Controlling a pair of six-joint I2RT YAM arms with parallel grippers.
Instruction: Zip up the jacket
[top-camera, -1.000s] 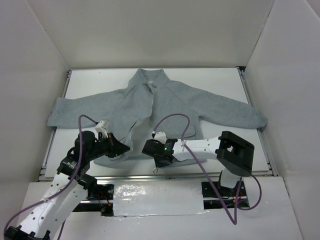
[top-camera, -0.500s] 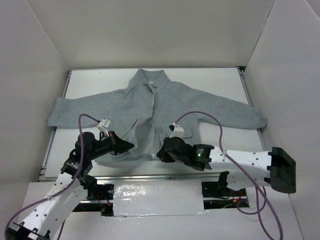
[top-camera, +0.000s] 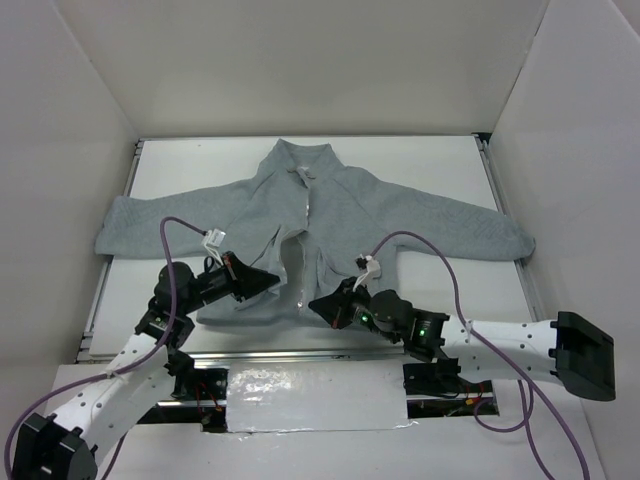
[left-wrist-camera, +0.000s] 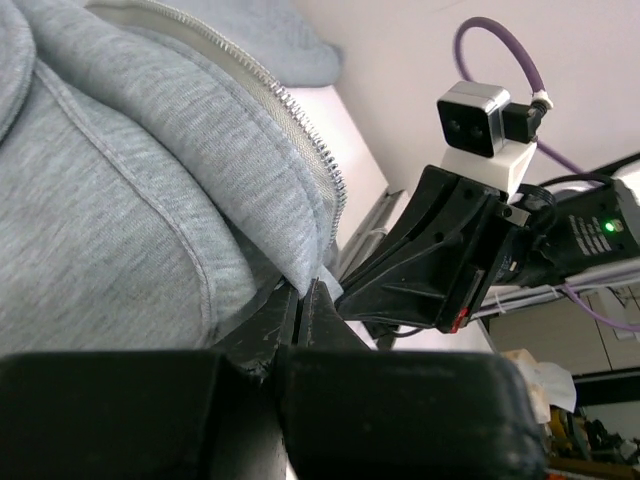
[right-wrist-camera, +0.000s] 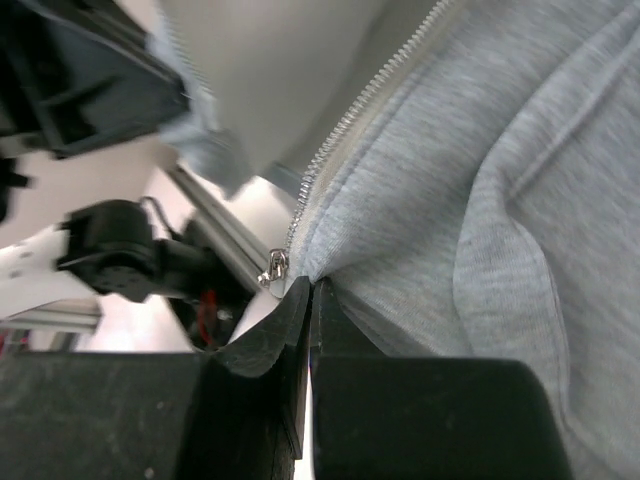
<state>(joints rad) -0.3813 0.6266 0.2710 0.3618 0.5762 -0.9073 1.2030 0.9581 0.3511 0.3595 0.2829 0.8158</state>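
Observation:
The light-grey fleece jacket (top-camera: 320, 215) lies front-up on the table, collar at the far end, its front parted below the chest. My left gripper (top-camera: 274, 277) is shut on the jacket's left bottom hem beside its zipper teeth (left-wrist-camera: 310, 150); the fabric (left-wrist-camera: 150, 190) bunches over the fingertips. My right gripper (top-camera: 313, 303) is shut on the right bottom hem corner (right-wrist-camera: 330, 265). Just left of that pinch sits the metal zipper pull (right-wrist-camera: 274, 267), with the zipper teeth (right-wrist-camera: 360, 110) running up from it. The two grippers face each other across the gap.
White walls enclose the table on three sides. The table's near edge rail (top-camera: 300, 350) runs just below the jacket hem. Both sleeves spread out to the left (top-camera: 125, 225) and right (top-camera: 480, 230). Purple cables loop over each arm.
My right arm has swung out, its gripper rising with the hem. My left gripper moved right and slightly up, pulling its hem toward the centre.

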